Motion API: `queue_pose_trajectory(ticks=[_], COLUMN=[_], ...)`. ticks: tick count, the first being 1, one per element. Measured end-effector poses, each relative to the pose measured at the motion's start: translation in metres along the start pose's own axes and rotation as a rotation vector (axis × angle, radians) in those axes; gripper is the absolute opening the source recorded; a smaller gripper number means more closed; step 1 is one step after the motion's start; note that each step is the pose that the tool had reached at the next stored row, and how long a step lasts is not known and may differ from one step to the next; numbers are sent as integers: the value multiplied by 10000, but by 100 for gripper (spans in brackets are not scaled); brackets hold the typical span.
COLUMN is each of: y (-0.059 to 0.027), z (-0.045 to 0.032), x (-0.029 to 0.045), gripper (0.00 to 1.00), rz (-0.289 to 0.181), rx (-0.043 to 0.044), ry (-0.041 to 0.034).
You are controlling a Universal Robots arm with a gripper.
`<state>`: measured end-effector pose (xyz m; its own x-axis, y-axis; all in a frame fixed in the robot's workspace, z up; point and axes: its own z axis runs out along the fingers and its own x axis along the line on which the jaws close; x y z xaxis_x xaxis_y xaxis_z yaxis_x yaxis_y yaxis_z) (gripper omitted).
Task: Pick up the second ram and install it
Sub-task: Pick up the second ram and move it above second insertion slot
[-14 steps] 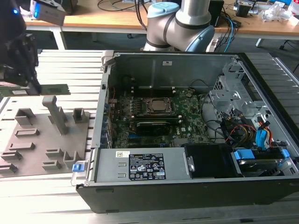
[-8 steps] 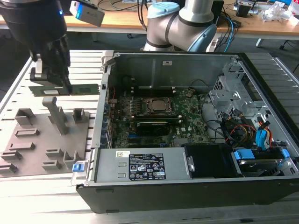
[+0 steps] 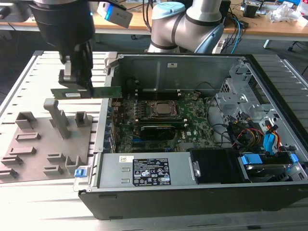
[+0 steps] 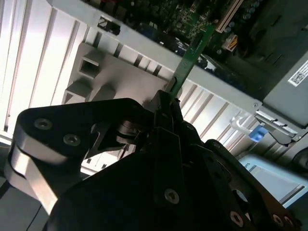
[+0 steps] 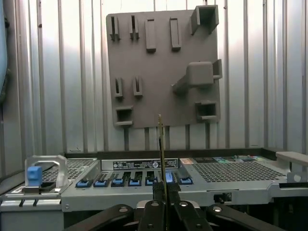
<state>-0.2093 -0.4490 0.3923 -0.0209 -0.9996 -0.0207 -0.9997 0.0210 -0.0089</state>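
The second ram (image 3: 98, 91) is a long flat green stick with a white label, held level in the air above the grey fixture plate (image 3: 29, 159) on the exterior view's left. My gripper (image 3: 77, 85) is shut on it from above, near its middle, beside the label. Its end away from the label reaches the left wall of the open computer case (image 3: 183, 60). In the second wrist view the ram (image 4: 192, 50) runs edge-on out of the black fingers (image 4: 166, 113) toward the motherboard. In the first wrist view the ram (image 5: 161, 144) shows as a thin upright edge between the fingers (image 5: 158, 190).
The motherboard (image 3: 192, 120) lies inside the case with the processor socket (image 3: 163, 109) at its middle and a black module (image 3: 156, 131) beside it. A drive cage (image 3: 240, 91), cables and a power supply (image 3: 149, 172) crowd the case. Grey holders rise from the fixture plate.
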Motion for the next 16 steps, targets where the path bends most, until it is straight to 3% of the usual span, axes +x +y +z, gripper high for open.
queue_pose_trajectory(ticks=[3,6,16], y=[-99,-269,-679], z=[1,3,6], x=[-2,-6,-14], gripper=[14,14,14], rz=[1,1,2], rx=[-2,-6,-16], ry=[0,0,0])
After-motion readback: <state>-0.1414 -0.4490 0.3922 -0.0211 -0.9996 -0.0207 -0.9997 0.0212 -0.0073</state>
